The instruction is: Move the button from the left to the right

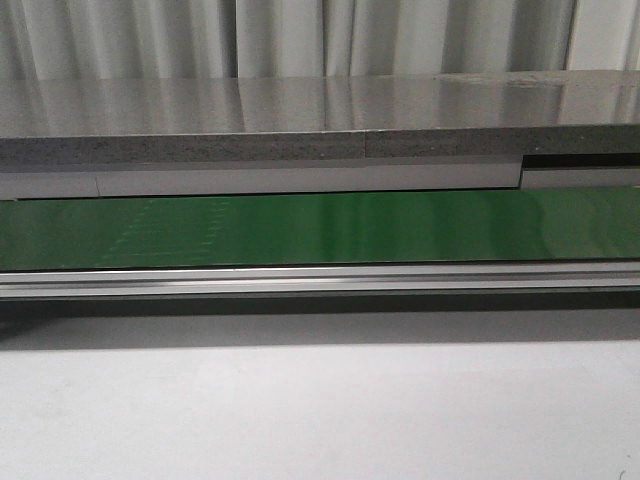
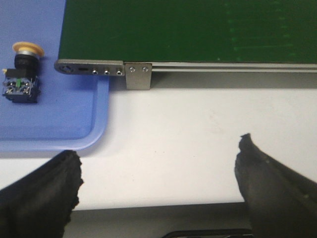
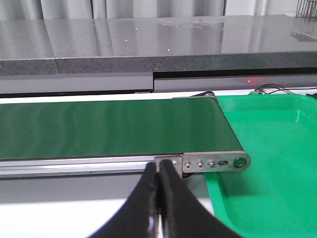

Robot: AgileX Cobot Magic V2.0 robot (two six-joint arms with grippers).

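The button, with a yellow-orange cap, black neck and black base with bluish marks, lies on its side in a blue tray, seen only in the left wrist view. My left gripper hangs open over the white table, well apart from the button, with nothing between its black fingers. In the right wrist view my right gripper is shut and empty, its tips in front of the conveyor's end bracket. Neither gripper nor the button shows in the front view.
A green conveyor belt with an aluminium rail runs across the table. Its left end overlaps the blue tray. A green tray sits at its right end. A grey stone shelf stands behind it.
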